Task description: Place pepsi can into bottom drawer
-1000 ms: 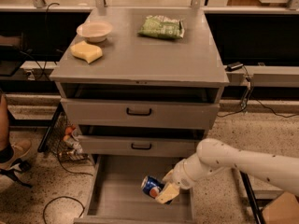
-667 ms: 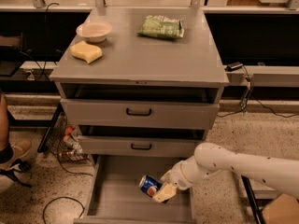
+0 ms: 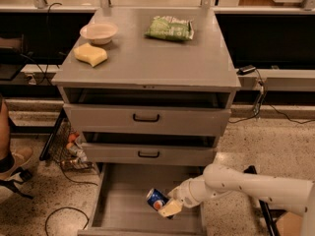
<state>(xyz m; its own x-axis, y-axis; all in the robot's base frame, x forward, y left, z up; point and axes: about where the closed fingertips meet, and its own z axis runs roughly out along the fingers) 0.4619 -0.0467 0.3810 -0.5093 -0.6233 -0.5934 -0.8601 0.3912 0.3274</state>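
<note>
Here, one claw (image 3: 166, 209) grips the one pepsi can (image 3: 156, 198) low inside the bottom drawer (image 3: 123, 208), beneath two handled drawers (image 3: 98, 119).

The claw (image 3: 166, 206), gripping the pepsi can (image 3: 157, 198), hangs in the bottom drawer (image 3: 123, 208): bare floor beyond the can, middle drawer front (image 3: 147, 154) close above.

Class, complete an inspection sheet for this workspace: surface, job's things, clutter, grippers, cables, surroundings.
Surface: grey cabinet top, flat, carrying three items.
Job's things: pepsi can tilted, held over the bottom drawer, which is pulled open.
Clutter: bowl, yellow sponge and green chip bag on the top.
Grippers: gripper low over the open drawer, shut on the can.
Cables: black cable looping on the floor at left; second cable hanging at right.
Surroundings: wire basket and a person's shoe at left.
</note>
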